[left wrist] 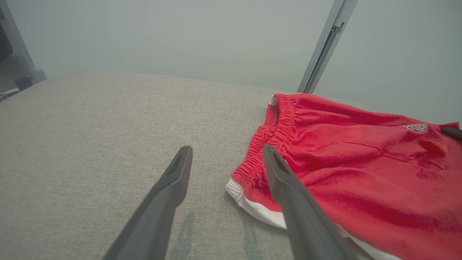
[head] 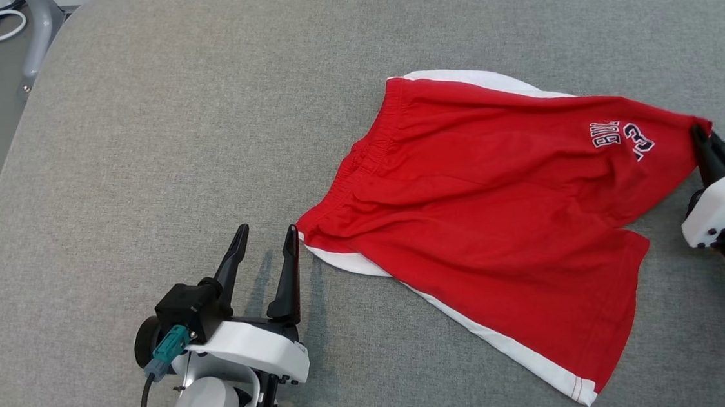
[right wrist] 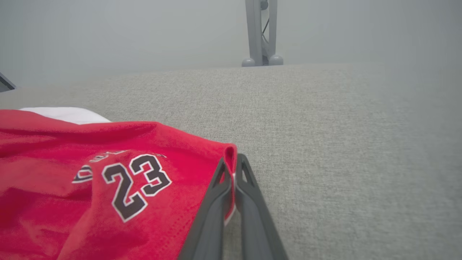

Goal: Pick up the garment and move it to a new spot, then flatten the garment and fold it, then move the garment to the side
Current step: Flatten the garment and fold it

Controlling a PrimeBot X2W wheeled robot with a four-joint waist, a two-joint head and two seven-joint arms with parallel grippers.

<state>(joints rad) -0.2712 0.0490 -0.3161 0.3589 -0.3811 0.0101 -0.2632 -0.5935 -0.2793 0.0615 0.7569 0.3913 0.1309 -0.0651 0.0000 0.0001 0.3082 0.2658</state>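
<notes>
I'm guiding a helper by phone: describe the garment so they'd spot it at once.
On the wide grey fabric surface, look right of centre: red shorts lie spread there. White side trim and a dark 23 near the hem corner pinched by the right gripper set them apart.

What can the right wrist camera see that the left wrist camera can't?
Right wrist view: the number 23, big enough to read, and the right gripper shut on the red shorts at a leg corner. Left wrist view: the gathered elastic waistband and the open left gripper right beside the waist corner. Both: the shorts lying on the grey cushion.
</notes>
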